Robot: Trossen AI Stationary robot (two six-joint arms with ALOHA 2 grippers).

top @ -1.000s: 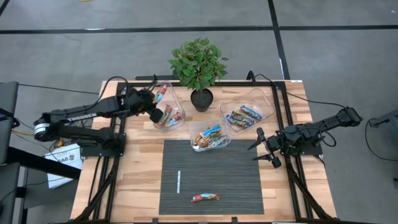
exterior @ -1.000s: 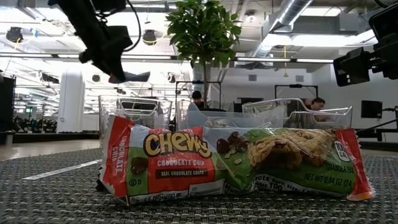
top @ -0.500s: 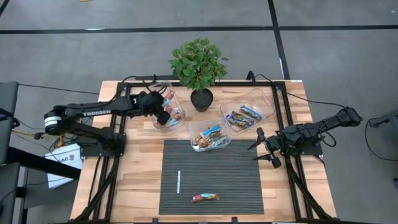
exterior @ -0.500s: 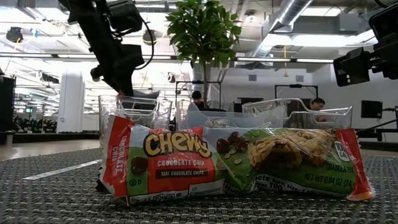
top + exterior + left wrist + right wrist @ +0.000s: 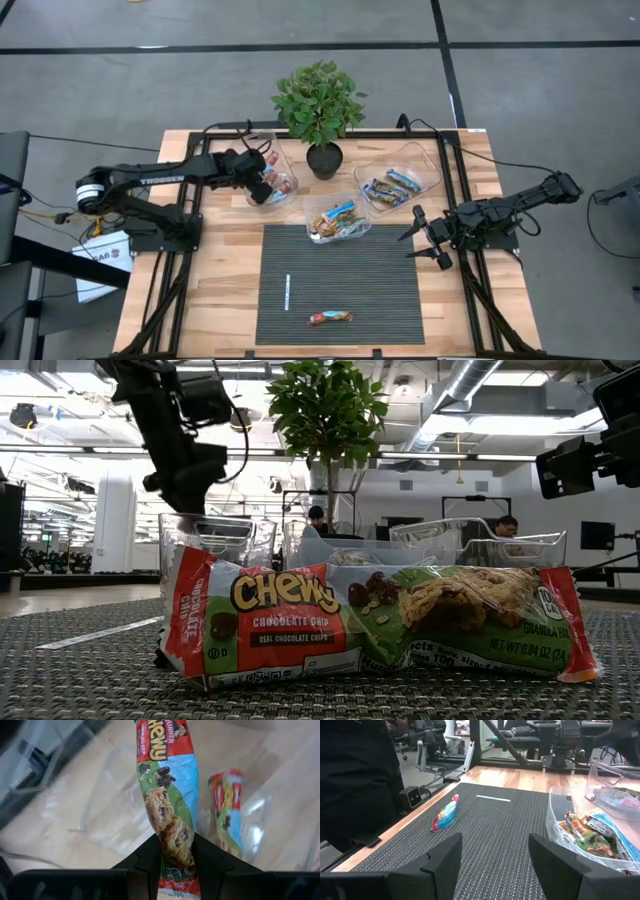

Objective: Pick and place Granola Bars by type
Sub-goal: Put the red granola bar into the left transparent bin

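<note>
1. Reading the wrapper on the mat [image 5: 340, 285] in the low view: "Chewy", "Chocolate Chip", "Real Chocolate Chips", "Granola Bar" on a red and green granola bar [image 5: 370, 622]. The left arm carries the word "TROSSEN".
2. Count, high view: three clear bins [image 5: 398, 178], one potted plant [image 5: 320, 108], one white stick [image 5: 287, 291] and one loose bar on the mat. Bars inside the bins are too heaped to count.
3. Left gripper [image 5: 176, 851] hangs over the left bin [image 5: 270, 170], jaws pinching the lower end of a Chewy bar [image 5: 167, 800]; the bar's length sticks out past the fingertips into the bin. A second bar [image 5: 227, 812] lies in that bin.
4. Right gripper [image 5: 495, 851] waits at the table's right edge, jaws spread, holding nothing; the loose bar lies well apart from it.
</note>
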